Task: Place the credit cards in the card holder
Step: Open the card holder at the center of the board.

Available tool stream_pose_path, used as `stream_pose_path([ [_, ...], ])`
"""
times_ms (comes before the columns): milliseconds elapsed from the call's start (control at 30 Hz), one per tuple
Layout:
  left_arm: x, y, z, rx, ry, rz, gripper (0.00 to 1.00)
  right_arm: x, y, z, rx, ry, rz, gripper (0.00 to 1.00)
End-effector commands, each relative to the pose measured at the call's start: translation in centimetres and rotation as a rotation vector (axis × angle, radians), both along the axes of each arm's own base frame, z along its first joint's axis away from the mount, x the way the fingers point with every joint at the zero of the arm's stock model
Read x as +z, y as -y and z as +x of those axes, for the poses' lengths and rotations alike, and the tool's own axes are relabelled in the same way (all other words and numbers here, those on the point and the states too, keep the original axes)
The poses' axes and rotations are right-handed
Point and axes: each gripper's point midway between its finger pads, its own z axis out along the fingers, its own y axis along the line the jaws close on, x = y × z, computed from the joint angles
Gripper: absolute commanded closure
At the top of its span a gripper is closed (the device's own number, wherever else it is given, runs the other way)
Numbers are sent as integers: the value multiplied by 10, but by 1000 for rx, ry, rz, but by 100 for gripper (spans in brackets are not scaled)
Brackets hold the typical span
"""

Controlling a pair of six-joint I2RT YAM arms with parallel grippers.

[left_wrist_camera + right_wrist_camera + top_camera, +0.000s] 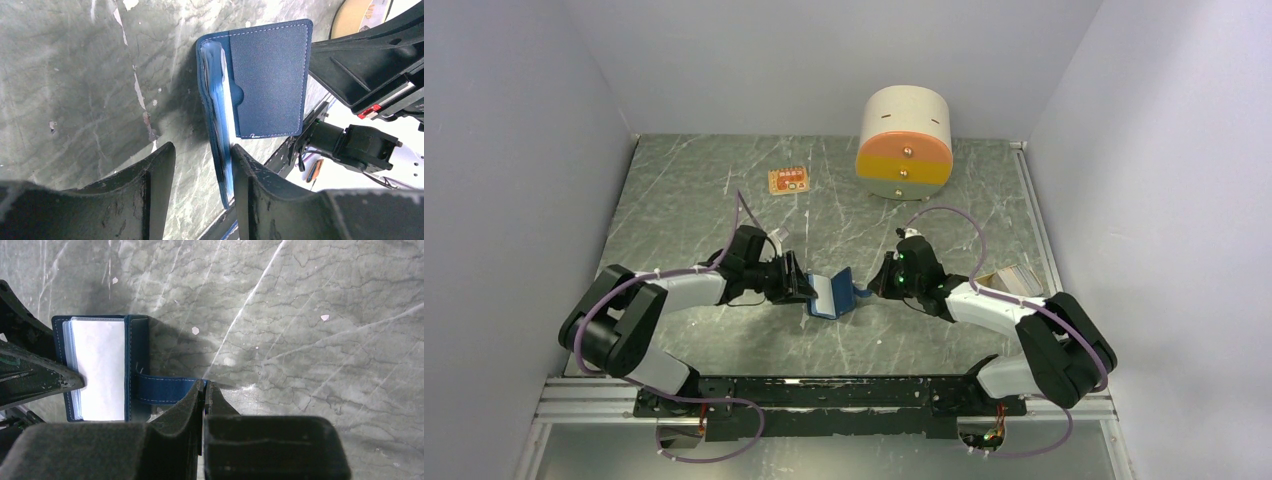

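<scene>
Seemingly on edge, card holder (pixel 832 293) aims its strap (pixel 162 390) at right tool (pixel 205 389) pinching it; left tool (pixel 201 151) apart.

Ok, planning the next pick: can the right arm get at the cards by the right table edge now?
Probably not yet: the right gripper is shut on the strap of the holder and would have to let go first. The cards lie uncovered close beside its forearm.

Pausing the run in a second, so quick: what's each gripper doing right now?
Left gripper: open, straddling the card holder's edge.
Right gripper: shut on the holder's strap.
</scene>
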Motion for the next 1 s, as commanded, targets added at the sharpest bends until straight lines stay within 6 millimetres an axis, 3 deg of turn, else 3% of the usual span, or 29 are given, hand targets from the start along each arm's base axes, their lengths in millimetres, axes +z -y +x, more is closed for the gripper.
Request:
stream_pose_path([
  [0, 8, 5, -2, -33, 44, -33, 48, -6, 8, 0, -12, -5, -33, 100],
  [200, 19, 7, -3, -39, 83, -70, 43, -7, 10, -1, -15, -5, -38, 100],
  [533, 32, 18, 0, -61, 115, -156, 72, -3, 7, -1, -7, 9, -14, 99],
  [767, 25, 18, 5, -53, 84, -121, 89, 10, 8, 1, -3, 23, -21, 77],
  [967, 31, 11, 9, -8, 80, -51, 91, 56, 0, 1, 14, 67, 23, 58],
])
